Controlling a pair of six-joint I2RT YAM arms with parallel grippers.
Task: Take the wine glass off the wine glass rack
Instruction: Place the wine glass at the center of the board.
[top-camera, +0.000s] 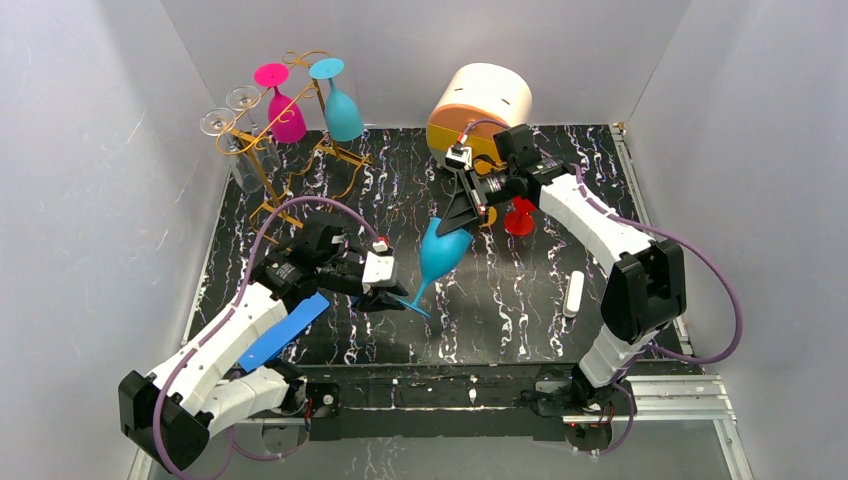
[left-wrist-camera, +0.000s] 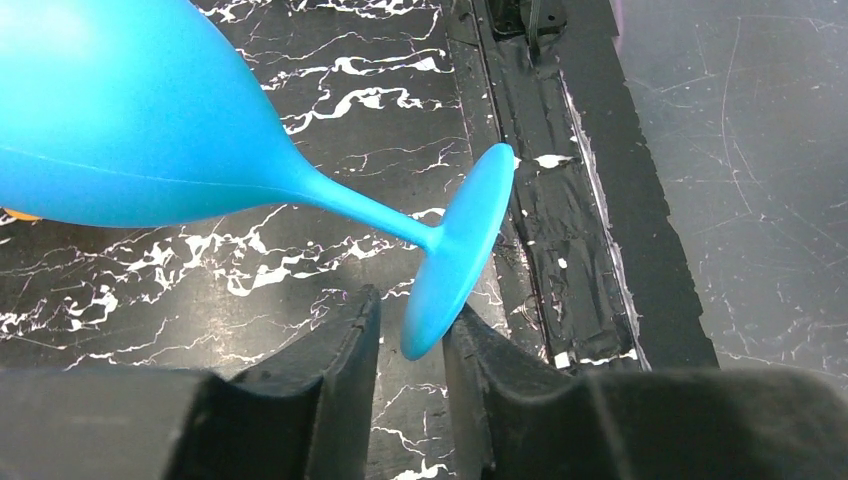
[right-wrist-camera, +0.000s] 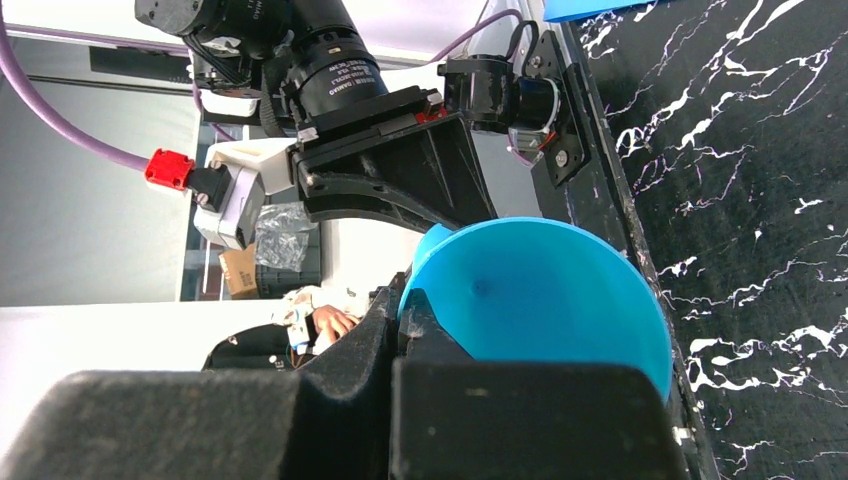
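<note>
A blue wine glass (top-camera: 440, 255) hangs tilted over the middle of the black marbled mat, off the wine glass rack (top-camera: 262, 170). My right gripper (top-camera: 462, 222) is shut on the rim of its bowl (right-wrist-camera: 540, 290), one finger inside and one outside. The glass's round foot (left-wrist-camera: 455, 250) sits between the jaws of my left gripper (left-wrist-camera: 412, 305); it touches the right finger, and a gap shows at the left finger. The gold wire rack stands at the back left and holds a pink glass (top-camera: 282, 108), a teal glass (top-camera: 342, 105) and clear glasses (top-camera: 236, 125).
A round cream-and-orange box (top-camera: 482, 105) stands at the back, behind my right arm. A red glass (top-camera: 519, 218) is just right of the right gripper. A white stick (top-camera: 574, 293) lies at the front right, and a blue strip (top-camera: 285, 330) lies by my left arm.
</note>
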